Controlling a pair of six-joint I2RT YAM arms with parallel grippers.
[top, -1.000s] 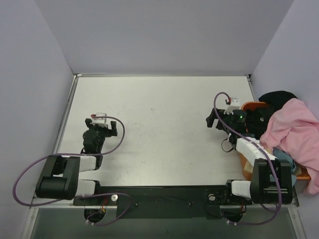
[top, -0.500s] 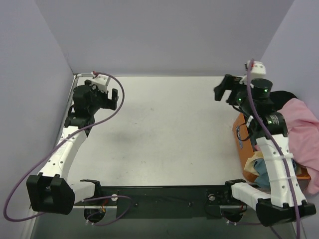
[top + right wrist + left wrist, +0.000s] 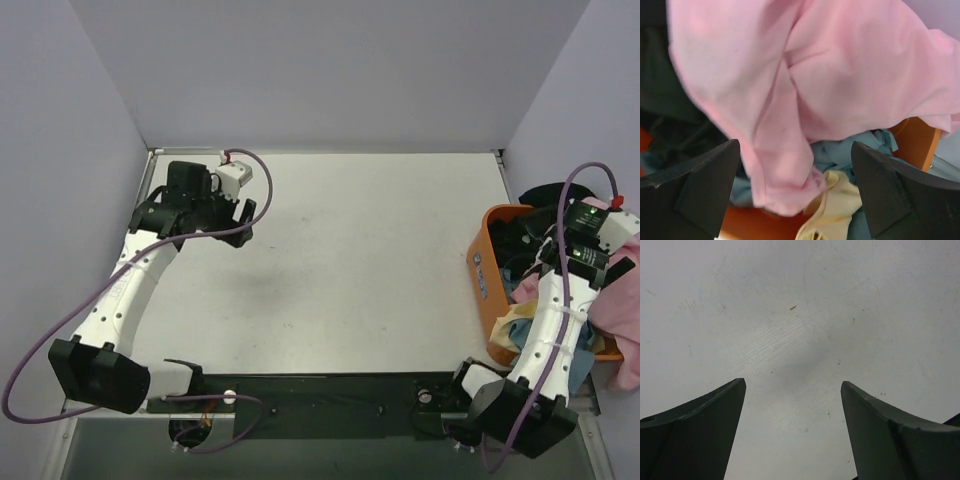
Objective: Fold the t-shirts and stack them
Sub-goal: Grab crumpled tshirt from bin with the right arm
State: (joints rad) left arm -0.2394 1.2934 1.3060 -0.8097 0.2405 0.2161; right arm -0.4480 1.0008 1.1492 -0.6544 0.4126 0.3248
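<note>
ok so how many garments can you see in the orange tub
4: pink shirt draped on top, black shirt beside it, light blue shirt under the pink, pale yellow cloth lowest. More may be buried.

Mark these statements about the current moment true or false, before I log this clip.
1. The right hand is open above the pink t-shirt. True.
2. The left hand grips a shirt. False: it is open over the bare table and holds nothing.
3. One folded shirt already lies on the table. False: the shirts seen are bunched unfolded in the orange tub at the right edge.
4. A black t-shirt lies at the tub's far end, beside the pink one. True.
</note>
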